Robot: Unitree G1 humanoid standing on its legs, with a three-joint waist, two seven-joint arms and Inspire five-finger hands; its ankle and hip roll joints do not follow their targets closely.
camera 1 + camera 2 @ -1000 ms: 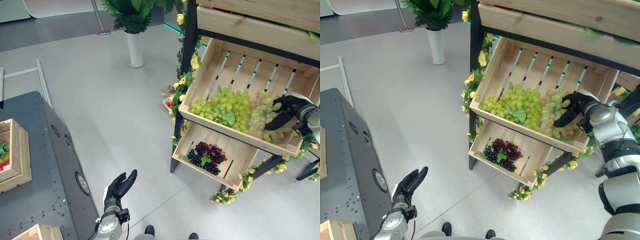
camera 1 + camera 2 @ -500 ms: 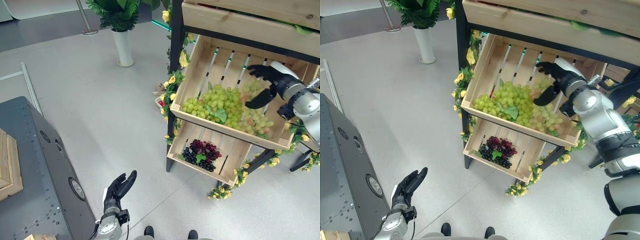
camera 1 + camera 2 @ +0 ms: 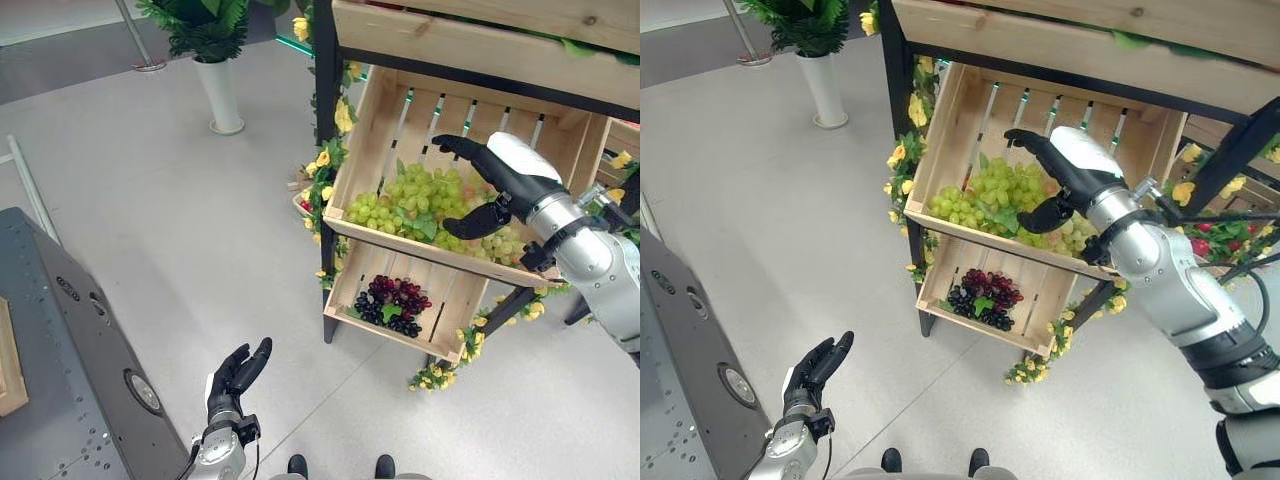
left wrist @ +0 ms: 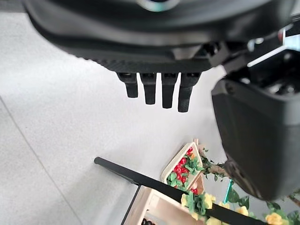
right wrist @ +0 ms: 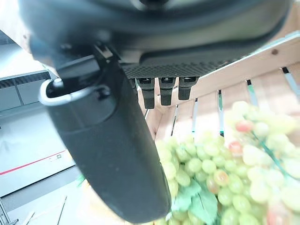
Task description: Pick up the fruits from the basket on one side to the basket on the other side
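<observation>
Your right robot hand (image 3: 505, 180) spread open above the green grapes (image 3: 415, 203), left robot hand (image 3: 236, 372) open, well below the wooden crate (image 3: 372, 130)

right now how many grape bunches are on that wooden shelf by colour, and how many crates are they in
Green grape bunches with leaves in the tilted upper wooden crate: 1
Pale green grape bunches tinged pink in the same crate, under the open right hand: 1
Dark purple grape bunches in the lower wooden crate: 1
Total: 3 bunches in 2 crates
</observation>
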